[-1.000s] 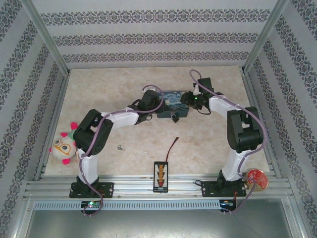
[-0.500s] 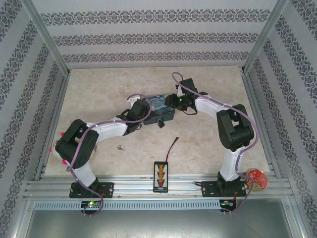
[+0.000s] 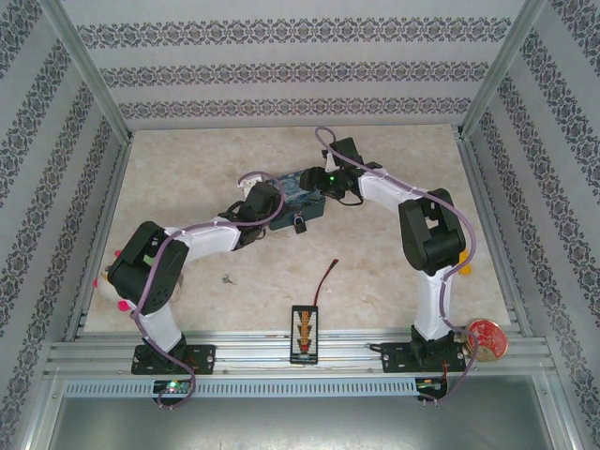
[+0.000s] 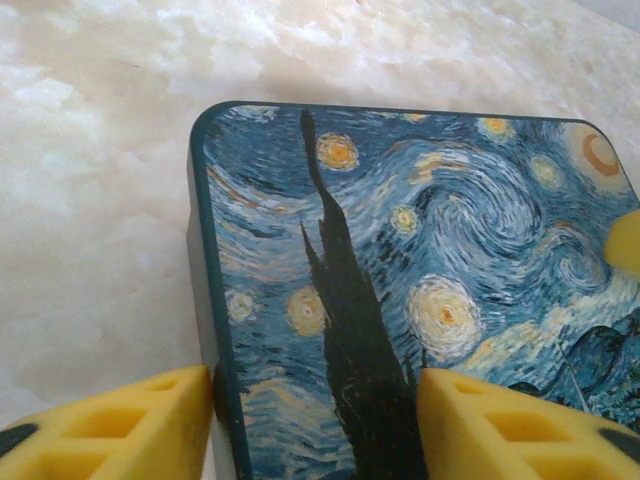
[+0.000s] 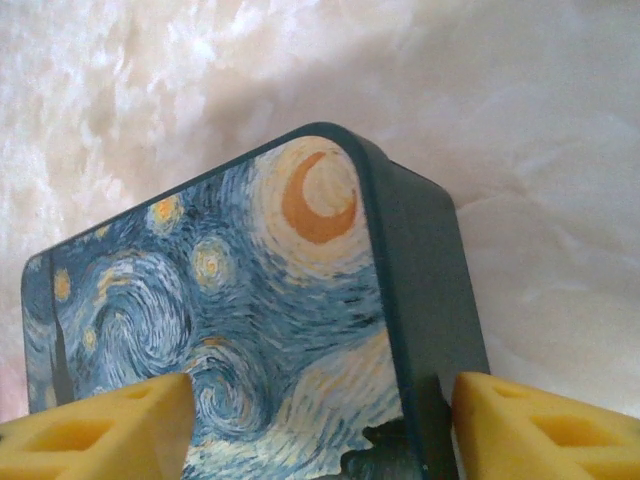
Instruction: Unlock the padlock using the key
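The left gripper point(image 4: 315, 388) stands part open. Its yellow fingers point(image 4: 110, 425) sit astride the painted tin point(image 4: 420, 230) at a corner, one against the side wall and one over the lid, not closed on it. The right gripper point(image 5: 322, 392) gapes wider across the moon corner's edge. Bare marble table point(image 3: 403, 159) lies all round the tin. The padlock point(image 3: 298, 225), tiny and dark, sits at the tin's near side. The key point(image 3: 227, 278), a thin grey sliver, lies in the open, well apart from the tin and near the left arm. A red-and-black wire point(image 3: 326, 279) lies nearer the front.
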